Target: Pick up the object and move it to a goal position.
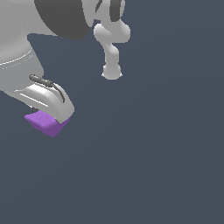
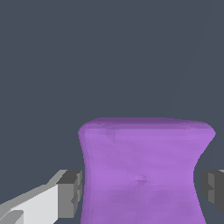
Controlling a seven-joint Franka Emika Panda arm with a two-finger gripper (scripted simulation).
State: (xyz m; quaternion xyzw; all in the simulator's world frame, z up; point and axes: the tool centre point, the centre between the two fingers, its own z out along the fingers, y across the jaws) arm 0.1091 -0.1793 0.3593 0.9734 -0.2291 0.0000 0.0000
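In the exterior view, the arm's pale wrist housing reaches down at the exterior view's left, and the purple object point(image 1: 45, 123) shows just beneath it, mostly covered by the housing. The claw itself is hidden here behind the wrist, so this view does not tell how its jaws stand. The dark surface point(image 1: 153, 166) around the object bears no goal marker that I can make out. The object seems to sit on or very close to that surface, but with no clear shadow I cannot tell whether it is resting or lifted a little.

In the wrist view, the purple object point(image 2: 142, 175) fills the space inside the claw point(image 2: 144, 188). One grey finger pad point(image 2: 70, 192) lies right at one flank of the object, and the other pad point(image 2: 213, 188) stands slightly off the opposite flank. The claw is therefore spread just wider than the object, straddling it without pinching it on both sides.

The object looks like a smooth, blocky solid with pinched-in sides. I judge it rigid and light. The narrowed flanks at mid-height, where the pads now face, look like the surest place to squeeze, since the waist would help stop it from slipping.
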